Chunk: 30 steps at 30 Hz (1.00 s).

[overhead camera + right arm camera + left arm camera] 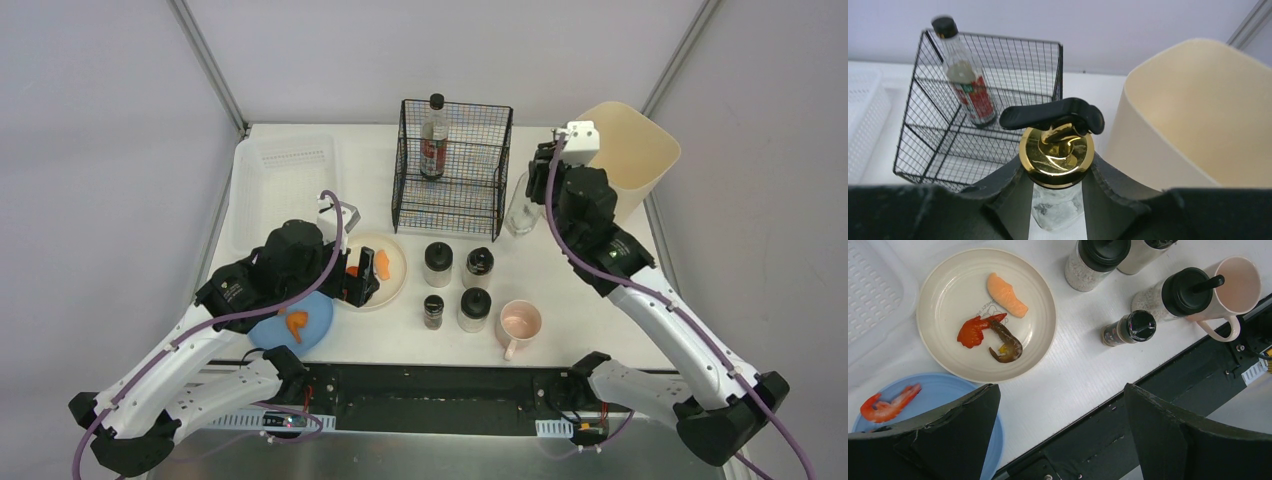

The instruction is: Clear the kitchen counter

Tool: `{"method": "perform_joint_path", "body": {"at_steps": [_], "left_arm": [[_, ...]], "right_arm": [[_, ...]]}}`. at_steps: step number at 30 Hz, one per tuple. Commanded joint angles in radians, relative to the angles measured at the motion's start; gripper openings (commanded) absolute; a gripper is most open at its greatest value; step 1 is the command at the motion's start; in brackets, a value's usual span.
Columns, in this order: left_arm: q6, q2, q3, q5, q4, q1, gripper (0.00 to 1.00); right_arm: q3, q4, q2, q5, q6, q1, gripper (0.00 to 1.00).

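White matte kitchen counter [390, 335] across the whole top view, beneath both arms. Carries a wire basket [452, 170] at far middle with a sauce bottle [434, 135] upright inside, a cream bin [640, 150] far right, a translucent tray [285, 170] far left, and a group of shakers [438, 263] and a pink mug [520, 323] centre front. Between basket and bin, and nearer to both than its partner: right gripper [533, 195]. Well above a cream plate [390, 255], beside a blue plate [300, 330]: left gripper [355, 283].

Left wrist view: fingers [963, 430] spread to full width, nothing between them. Ahead on the cream plate, a salmon slice [1007, 295], a red shrimp [975, 330] and a brown shrimp [1007, 345]; a third shrimp [888, 405] on the blue plate.

Right wrist view: pads [998, 195] pressed against the clear body of a pump bottle [1055, 150] with gold collar and black lever top, long axis upright. Basket ahead and to the left; bin just to the right. Judged next: bottle into the basket, with the wire rim and the sauce bottle in the path. Bottle resting on or lifted off the counter: cannot tell.
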Motion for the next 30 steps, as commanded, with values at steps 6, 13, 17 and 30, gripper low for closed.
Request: {"method": "perform_joint_path", "body": {"at_steps": [6, 13, 17, 30], "left_arm": [[-0.016, -0.015, -0.002, 0.012, 0.027, 0.001, 0.99], [-0.012, -0.024, -0.008, 0.009, 0.026, 0.000, 0.99], [-0.006, -0.027, -0.009, 0.003, 0.026, 0.000, 0.99], [0.028, -0.020, -0.019, 0.013, 0.026, 0.001, 1.00]], "right_arm": [[0.335, 0.039, 0.107, 0.044, -0.063, 0.005, 0.00], [0.572, 0.053, 0.291, 0.090, -0.038, 0.005, 0.00], [0.718, 0.054, 0.417, 0.145, 0.006, 0.005, 0.00], [1.050, 0.138, 0.721, 0.274, -0.021, 0.005, 0.00]]}}
